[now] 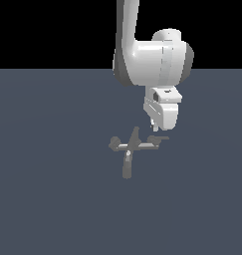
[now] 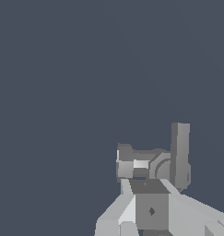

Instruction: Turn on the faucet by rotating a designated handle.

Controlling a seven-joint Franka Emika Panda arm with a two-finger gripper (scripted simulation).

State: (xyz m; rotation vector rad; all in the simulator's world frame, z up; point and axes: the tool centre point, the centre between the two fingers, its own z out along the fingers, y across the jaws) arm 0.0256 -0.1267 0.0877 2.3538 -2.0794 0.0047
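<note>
While the gripper (image 1: 153,128) hangs just above the handle (image 1: 158,140) at the faucet (image 1: 128,147) crossbar's exterior-view-right end, its opening unclear, it may slip off the thin lever

You see: faucet (image 1: 128,147), mid-grey; handle (image 1: 157,141), darker grey; gripper (image 1: 153,128), white; floor (image 1: 48,189), plain slate-blue; backdrop (image 1: 53,30), black.

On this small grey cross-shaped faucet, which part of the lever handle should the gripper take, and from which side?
Probably the thin straight lever bar of the dark-grey handle, at the exterior view's right end of the grey metal faucet. Come from above, where the white gripper hangs: the bar juts out level, clear of the crossbar.
</note>
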